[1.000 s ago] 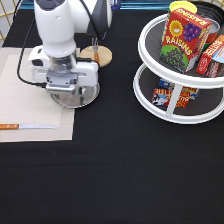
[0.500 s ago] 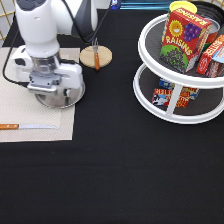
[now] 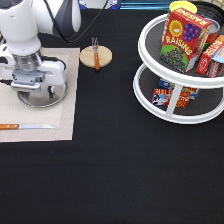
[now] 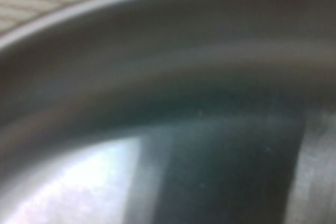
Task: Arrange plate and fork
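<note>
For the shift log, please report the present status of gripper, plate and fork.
Gripper low over plate on placemat. Fork on wooden coaster, untouched. Knife on mat, apart from plate.

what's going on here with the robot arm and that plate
The robot arm has its gripper low over the plate, which lies on the beige placemat at the exterior view's left. The wrist view is filled by the plate's shiny metal. The fork lies on the round wooden coaster beside the mat, apart from the arm. A knife lies on the mat below the plate. A white two-tier rack of food boxes stands at the right.
</note>
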Motion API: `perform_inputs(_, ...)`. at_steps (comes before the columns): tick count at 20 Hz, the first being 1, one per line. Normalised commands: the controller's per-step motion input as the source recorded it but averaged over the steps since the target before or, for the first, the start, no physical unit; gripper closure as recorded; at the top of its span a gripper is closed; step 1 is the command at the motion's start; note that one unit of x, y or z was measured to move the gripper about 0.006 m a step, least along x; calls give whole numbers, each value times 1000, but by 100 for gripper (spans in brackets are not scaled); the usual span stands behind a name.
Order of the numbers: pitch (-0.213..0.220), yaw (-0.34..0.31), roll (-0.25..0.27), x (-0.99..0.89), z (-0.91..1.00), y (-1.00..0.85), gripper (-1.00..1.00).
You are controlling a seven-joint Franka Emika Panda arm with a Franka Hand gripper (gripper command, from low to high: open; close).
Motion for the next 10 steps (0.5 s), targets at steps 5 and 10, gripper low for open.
perform_inputs(5,41,105,78,138,61,-819,-100)
perform_inputs(10,60,41,99,303,197,-670,-100)
